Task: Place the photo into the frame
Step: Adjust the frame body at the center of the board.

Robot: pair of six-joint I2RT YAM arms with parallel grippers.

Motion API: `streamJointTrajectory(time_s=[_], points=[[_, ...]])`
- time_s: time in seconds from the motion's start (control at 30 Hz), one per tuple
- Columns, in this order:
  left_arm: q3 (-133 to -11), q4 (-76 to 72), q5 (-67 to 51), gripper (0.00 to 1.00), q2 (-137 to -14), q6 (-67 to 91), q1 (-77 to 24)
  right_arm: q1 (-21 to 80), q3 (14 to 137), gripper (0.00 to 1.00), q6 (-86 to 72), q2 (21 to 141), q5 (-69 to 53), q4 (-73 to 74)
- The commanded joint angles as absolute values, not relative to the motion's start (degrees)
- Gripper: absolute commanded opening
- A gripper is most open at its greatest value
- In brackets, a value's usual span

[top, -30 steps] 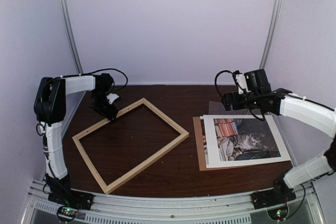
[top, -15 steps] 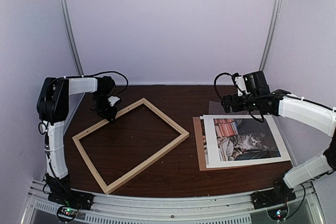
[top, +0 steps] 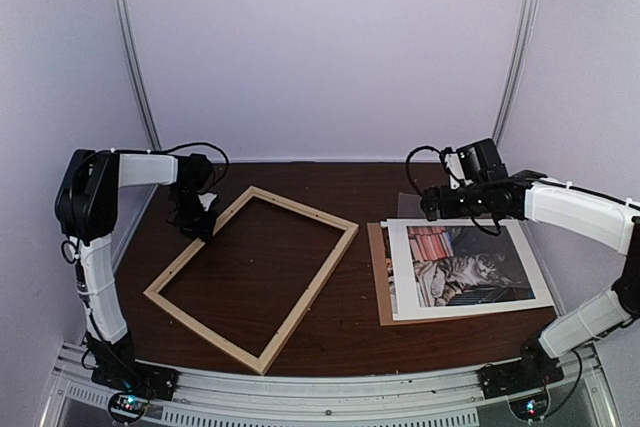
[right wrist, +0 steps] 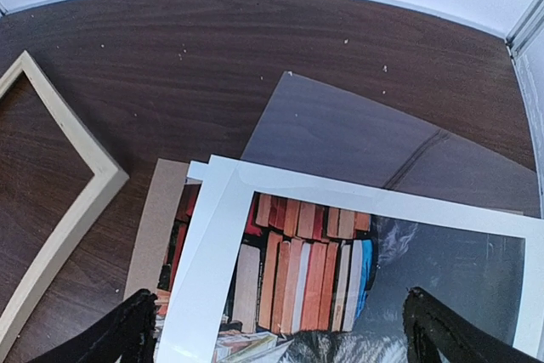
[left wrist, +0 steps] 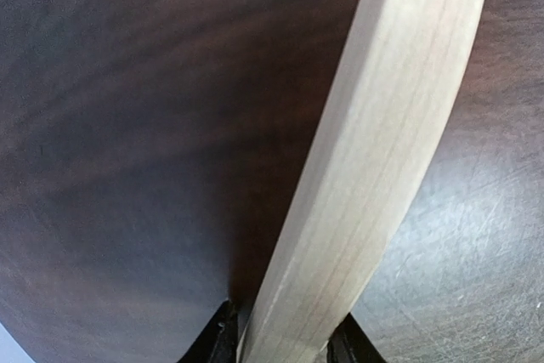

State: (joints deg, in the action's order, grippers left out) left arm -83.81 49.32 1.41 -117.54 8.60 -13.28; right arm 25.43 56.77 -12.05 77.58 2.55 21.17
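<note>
Left gripper (top: 203, 225): clamped on frame (top: 305, 209) at its far-left rail, wood strip pinched between both fingers. Frame sits on left half of tabletop (top: 330, 332), skewed. Photo (top: 467, 265): right half, face up on brown board (top: 379, 282), well apart from frame. Clear sheet (right wrist: 340, 129) pokes out behind it. Right gripper (right wrist: 285, 333): jaws wide apart, hovering over photo's far edge, holding nothing.

You have one frame (top: 309, 299), one photo (top: 470, 272), one brown backing board (top: 379, 287) and one clear sheet (right wrist: 357, 138), all on a single table (top: 360, 182). A strip of book picture (right wrist: 177, 252) peeks out under the photo's left edge, so you may have a second print; that cannot be told. You have two arms: the left arm (top: 98, 277) and the right arm (top: 580, 207).
</note>
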Motion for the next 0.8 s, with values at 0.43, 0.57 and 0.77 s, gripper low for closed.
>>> streamJointTrajectory(time_s=[0.43,0.57,0.77], points=[[-72.9,35.4,-4.3,0.23,-109.5,30.1,-10.6,22.8,66.1,1.00,-17.8,90.9,10.0,34.6],[-72.9,36.7,-3.1,0.28,-108.5,29.1,-10.4,16.7,66.3,1.00,-19.7,91.7,9.1,34.5],[-74.6,39.1,-0.9,0.57,-106.6,27.0,-10.4,7.3,66.6,1.00,-21.1,93.0,12.3,35.8]])
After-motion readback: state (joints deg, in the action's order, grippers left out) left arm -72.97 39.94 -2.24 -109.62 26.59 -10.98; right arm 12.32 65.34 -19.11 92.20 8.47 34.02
